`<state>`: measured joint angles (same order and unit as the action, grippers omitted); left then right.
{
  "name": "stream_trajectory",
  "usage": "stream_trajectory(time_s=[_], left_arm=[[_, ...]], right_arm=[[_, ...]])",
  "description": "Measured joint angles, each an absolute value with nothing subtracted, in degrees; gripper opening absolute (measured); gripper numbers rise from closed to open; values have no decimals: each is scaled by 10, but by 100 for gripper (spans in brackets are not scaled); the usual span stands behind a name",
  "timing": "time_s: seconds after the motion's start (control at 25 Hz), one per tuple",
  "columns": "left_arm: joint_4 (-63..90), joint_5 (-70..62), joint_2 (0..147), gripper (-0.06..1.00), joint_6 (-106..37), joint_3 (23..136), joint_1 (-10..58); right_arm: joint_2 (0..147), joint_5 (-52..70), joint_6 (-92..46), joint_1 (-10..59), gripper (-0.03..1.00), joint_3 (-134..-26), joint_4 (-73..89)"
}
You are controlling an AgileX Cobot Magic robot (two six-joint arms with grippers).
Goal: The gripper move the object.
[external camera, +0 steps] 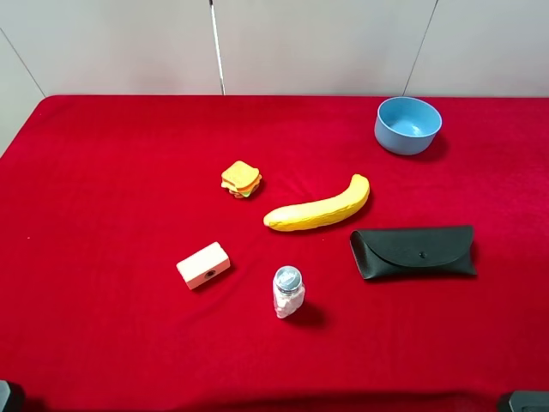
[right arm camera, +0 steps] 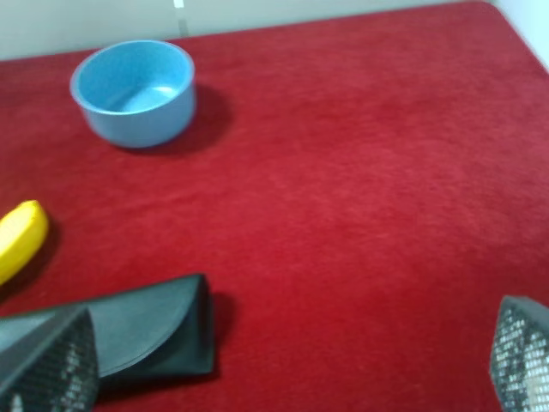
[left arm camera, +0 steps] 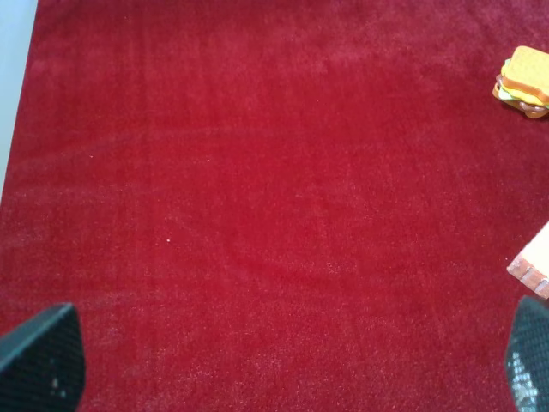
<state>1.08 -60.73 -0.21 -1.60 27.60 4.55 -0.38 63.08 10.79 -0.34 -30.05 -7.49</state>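
The small clear glass shaker bottle [external camera: 288,292] with a silver cap and white-pink pellets stands upright on the red cloth, front of centre. It shows in neither wrist view. My left gripper [left arm camera: 283,360] is open and empty over bare cloth at the front left, far from the bottle. Only a dark corner of it [external camera: 9,396] shows in the exterior high view. My right gripper [right arm camera: 287,360] is open and empty at the front right, with a dark corner [external camera: 523,401] in the exterior high view. Nothing touches the bottle.
A cream rectangular block [external camera: 203,265] lies left of the bottle. A toy sandwich [external camera: 241,179] and a yellow banana [external camera: 319,208] lie behind it. A black glasses case [external camera: 413,251] lies to the right. A blue bowl [external camera: 408,124] stands at the back right.
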Motion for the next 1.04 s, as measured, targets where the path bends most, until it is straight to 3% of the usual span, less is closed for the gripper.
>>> stream_trajectory(time_s=[1.04], left_arm=[[11, -607, -2, 97, -16, 276, 46]], right_arm=[[-4, 628, 106, -31, 69, -300, -73]])
